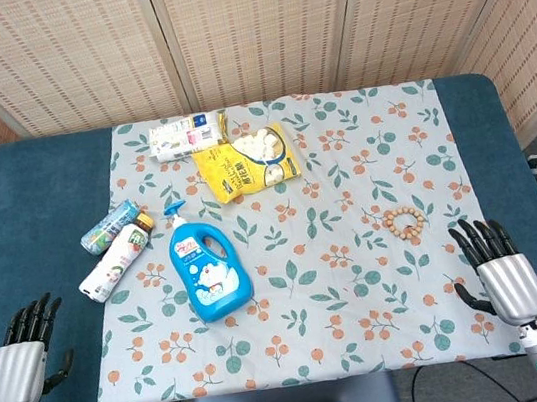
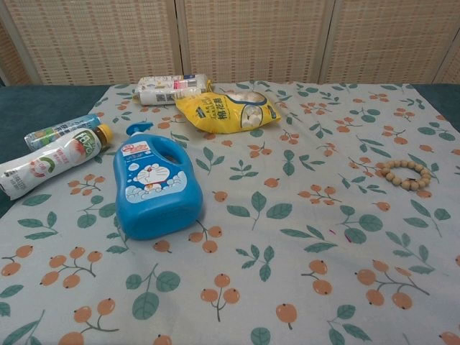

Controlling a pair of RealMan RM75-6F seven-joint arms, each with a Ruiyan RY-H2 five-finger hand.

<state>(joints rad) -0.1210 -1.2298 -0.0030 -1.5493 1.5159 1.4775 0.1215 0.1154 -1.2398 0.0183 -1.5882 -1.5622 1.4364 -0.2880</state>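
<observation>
Both hands are resting open and holding nothing: the right hand (image 1: 507, 276) is lying nearest the bead bracelet (image 1: 405, 222) by the tablecloth's (image 1: 362, 288) right edge; it looks light, hard, loosely strung, best pinched across its ring, while the left hand (image 1: 19, 360) is sitting at the near left corner

Left hand (image 1: 19, 355): head view only; arm cut off by the bottom edge; absent from chest view.
Right hand (image 1: 503, 272): same, arm cut off at the lower right corner; palm side hidden.
White tube-shaped pack with pink and blue print (image 1: 184, 135): lettering too small to read.
Slim blue-green can (image 2: 60, 130): partly hidden behind the white drink bottle with the orange cap (image 2: 52, 162), whose base is cut by the left edge in chest view.
Yellow snack bag (image 1: 246, 163): text illegible.
</observation>
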